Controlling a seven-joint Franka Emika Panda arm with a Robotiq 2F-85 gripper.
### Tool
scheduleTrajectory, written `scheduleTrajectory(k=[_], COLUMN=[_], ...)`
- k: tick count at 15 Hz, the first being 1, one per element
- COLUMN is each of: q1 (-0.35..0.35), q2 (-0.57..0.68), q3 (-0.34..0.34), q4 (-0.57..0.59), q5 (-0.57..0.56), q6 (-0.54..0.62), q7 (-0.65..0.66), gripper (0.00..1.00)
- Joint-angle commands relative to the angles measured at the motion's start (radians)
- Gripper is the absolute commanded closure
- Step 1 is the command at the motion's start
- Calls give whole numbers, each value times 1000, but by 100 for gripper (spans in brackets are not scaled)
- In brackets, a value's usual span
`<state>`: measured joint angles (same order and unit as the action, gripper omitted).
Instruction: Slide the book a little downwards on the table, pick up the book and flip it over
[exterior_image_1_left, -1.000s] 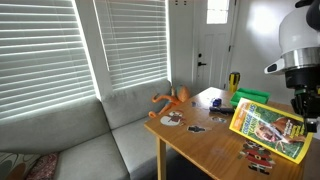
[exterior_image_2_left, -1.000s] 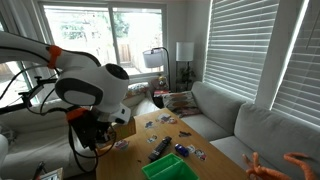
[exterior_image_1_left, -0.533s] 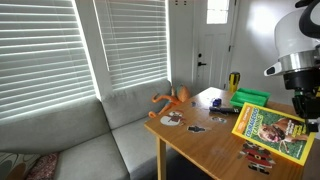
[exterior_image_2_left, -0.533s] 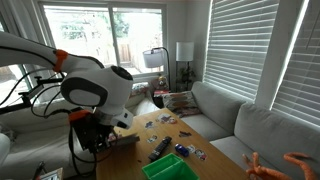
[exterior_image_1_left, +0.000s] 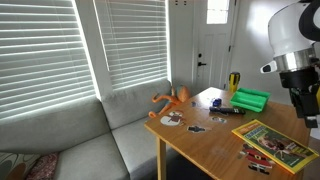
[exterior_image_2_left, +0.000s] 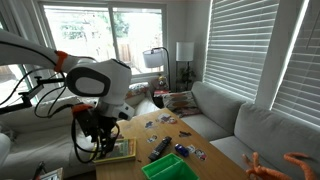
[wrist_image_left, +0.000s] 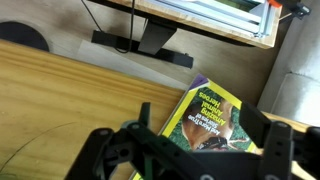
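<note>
The book (exterior_image_1_left: 272, 140) lies flat on the wooden table (exterior_image_1_left: 200, 148), near its right end, with a yellow-green border and a picture cover facing up. My gripper (exterior_image_1_left: 309, 108) hangs a little above and beside it, open and holding nothing. In the wrist view the book (wrist_image_left: 205, 112) shows below, between my two dark fingers (wrist_image_left: 143, 118), which stand wide apart over the tabletop (wrist_image_left: 60, 90). In an exterior view the book (exterior_image_2_left: 120, 150) rests under the gripper (exterior_image_2_left: 97, 140).
A bright green tray (exterior_image_1_left: 250, 99) and a dark remote (exterior_image_1_left: 222, 111) lie behind the book. Small picture cards (exterior_image_1_left: 170, 118) are scattered on the table, some (exterior_image_1_left: 256, 156) right beside the book. An orange toy (exterior_image_1_left: 172, 98) sits at the table's far corner by the grey sofa (exterior_image_1_left: 90, 140).
The book was held tilted in the air in my shut gripper. The jaws have opened, and the book has dropped flat onto the table below them.
</note>
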<state>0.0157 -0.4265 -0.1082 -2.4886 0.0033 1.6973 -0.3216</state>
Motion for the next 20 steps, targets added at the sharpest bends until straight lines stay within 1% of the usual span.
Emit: scheduleTrajectory(k=[1, 7, 12, 14, 15, 20], q1=[-2, 20, 29, 28, 34, 34], q2=[18, -37, -75, -86, -69, -80], q3=[62, 141, 185, 193, 174, 179], q4=[43, 93, 151, 167, 146, 157], q5=[-65, -64, -78, -88, -62, -71], q6=[-30, -45, -75, -82, -48, -55], q7=[92, 217, 280, 297, 264, 276], gripper=[0, 0, 0, 0, 0, 0])
